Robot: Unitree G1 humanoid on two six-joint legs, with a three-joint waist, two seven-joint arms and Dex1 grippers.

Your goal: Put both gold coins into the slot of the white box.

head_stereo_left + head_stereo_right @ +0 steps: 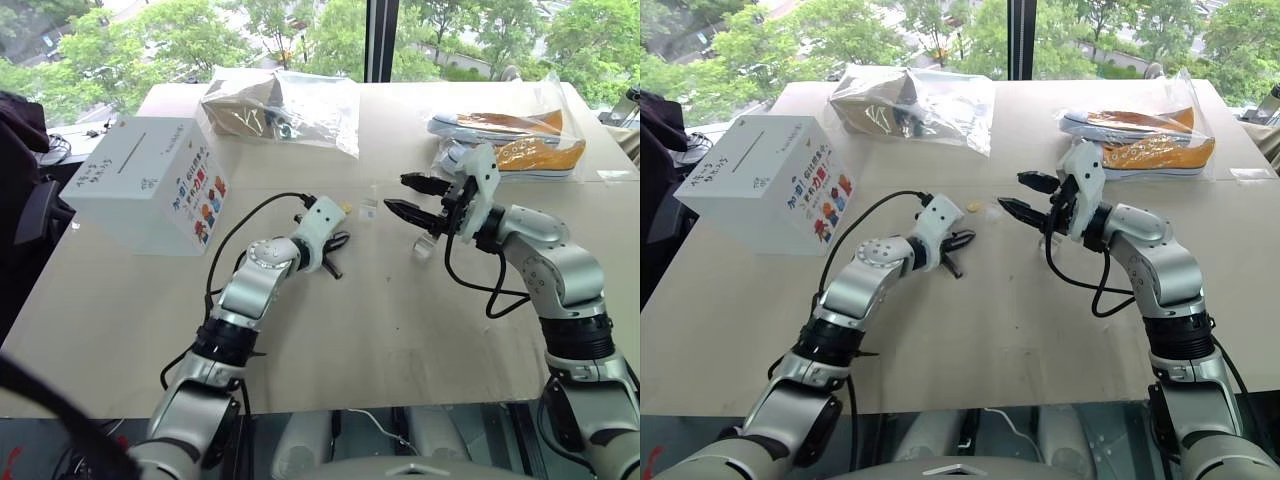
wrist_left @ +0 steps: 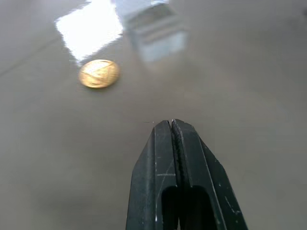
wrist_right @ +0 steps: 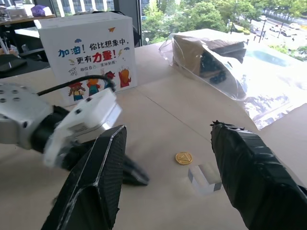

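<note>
Robot left gripper [image 2: 171,125] pinched closed on nothing, low over the table [image 1: 380,330]. Right gripper [image 3: 165,143] spread wide, empty. One gold coin [image 2: 99,73] lies beyond on the tabletop. White box [image 1: 140,180] stands far left.

Beige worktop [image 1: 400,330] against a window with green trees [image 1: 120,50] outside. At the far edge, a clear plastic bag [image 1: 285,105] with brown and dark contents, and well apart toward the right, another clear bag holding orange-and-white shoes [image 1: 520,140]. Near mid-worktop, a small clear plastic holder [image 3: 205,178] lying flat; black cable [image 1: 240,225] looping across the surface.
</note>
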